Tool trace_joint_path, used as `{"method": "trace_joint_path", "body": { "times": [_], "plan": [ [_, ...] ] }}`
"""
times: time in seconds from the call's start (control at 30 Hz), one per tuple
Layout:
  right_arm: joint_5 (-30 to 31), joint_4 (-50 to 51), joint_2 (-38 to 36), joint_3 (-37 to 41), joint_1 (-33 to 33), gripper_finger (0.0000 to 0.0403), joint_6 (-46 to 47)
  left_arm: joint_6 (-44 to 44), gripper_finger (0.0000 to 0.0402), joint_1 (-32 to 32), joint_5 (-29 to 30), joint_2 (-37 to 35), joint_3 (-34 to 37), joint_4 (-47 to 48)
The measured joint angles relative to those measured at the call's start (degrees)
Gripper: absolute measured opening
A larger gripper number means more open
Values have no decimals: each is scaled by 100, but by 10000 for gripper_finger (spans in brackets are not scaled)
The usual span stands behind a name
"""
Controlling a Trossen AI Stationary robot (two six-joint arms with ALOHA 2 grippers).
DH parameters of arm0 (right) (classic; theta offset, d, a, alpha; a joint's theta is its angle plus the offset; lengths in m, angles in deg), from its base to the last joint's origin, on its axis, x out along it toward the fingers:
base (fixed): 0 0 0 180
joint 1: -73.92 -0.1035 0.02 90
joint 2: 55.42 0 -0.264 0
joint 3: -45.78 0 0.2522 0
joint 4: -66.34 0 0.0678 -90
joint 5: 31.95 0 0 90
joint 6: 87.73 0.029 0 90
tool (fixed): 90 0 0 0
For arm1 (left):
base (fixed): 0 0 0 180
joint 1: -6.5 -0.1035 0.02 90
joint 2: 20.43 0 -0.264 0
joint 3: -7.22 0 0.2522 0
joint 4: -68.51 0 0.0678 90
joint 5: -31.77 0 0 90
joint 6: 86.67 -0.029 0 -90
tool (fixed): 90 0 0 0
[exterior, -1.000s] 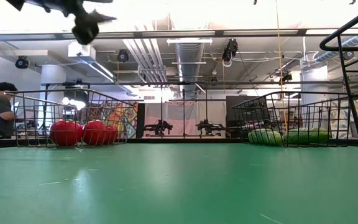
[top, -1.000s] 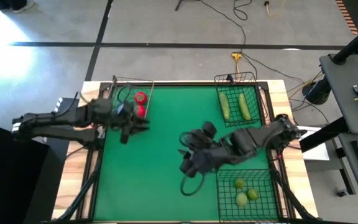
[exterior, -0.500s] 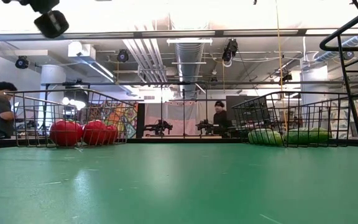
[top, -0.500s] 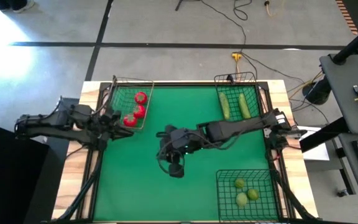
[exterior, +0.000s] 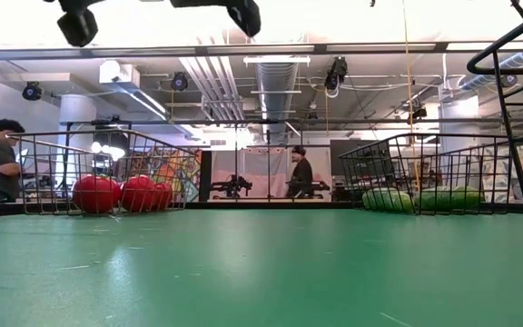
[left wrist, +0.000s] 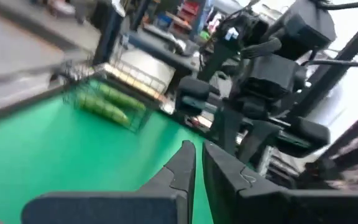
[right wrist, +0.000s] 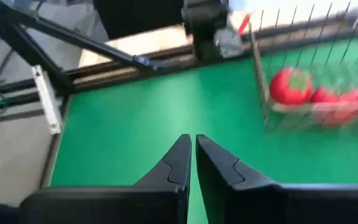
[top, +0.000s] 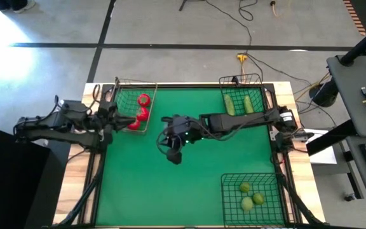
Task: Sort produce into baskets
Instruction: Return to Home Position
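Red tomatoes (top: 142, 113) lie in the far-left wire basket (top: 121, 95), green cucumbers (top: 239, 105) in the far-right basket (top: 258, 81), and limes (top: 251, 197) in the near-right basket (top: 229, 191). My left gripper (top: 114, 121) hangs shut and empty above the mat's left edge, beside the tomato basket's near-left corner; its shut fingertips (left wrist: 195, 154) show in the left wrist view. My right gripper (top: 171, 150) hangs shut and empty over the middle of the green mat (top: 138, 184), its shut fingertips (right wrist: 192, 148) pointing toward the table's left side.
In the low view both arms hang high above the mat, with the tomatoes (exterior: 121, 193) at the far left and the cucumbers (exterior: 416, 198) at the far right. The lime basket's wall (exterior: 516, 109) stands close at the right. People (exterior: 300, 173) are in the room behind.
My left gripper has drawn back from the tomato basket toward the table's left edge and has shut. My right gripper has swung from beside the lime basket toward the far and left, to the mat's middle.
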Motion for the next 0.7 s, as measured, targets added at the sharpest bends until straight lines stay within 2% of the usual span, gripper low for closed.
{"method": "trace_joint_path", "body": {
  "times": [0.1,0.2,0.37,0.5,0.63,0.7],
  "plan": [
    [-108,-241,0,131,-3,18,-896,-575,13,3,-12,-70,-15,-153],
    [-247,33,-93,304,-73,18,-1578,-932,13,3,-299,-354,45,-118],
    [-1065,-240,-712,1245,-52,18,-2118,-1146,13,4,-376,-1471,381,358],
    [-1756,-1679,-1374,2766,7,18,-2080,-1143,13,3,-884,-2548,767,912],
    [-1669,-3559,-2281,4468,-4,18,-1728,-782,13,10,-875,-2446,869,1286],
    [-1283,-4496,-2733,5250,-6,18,-1545,-748,14,10,-742,-2168,851,1137]
  ]
}}
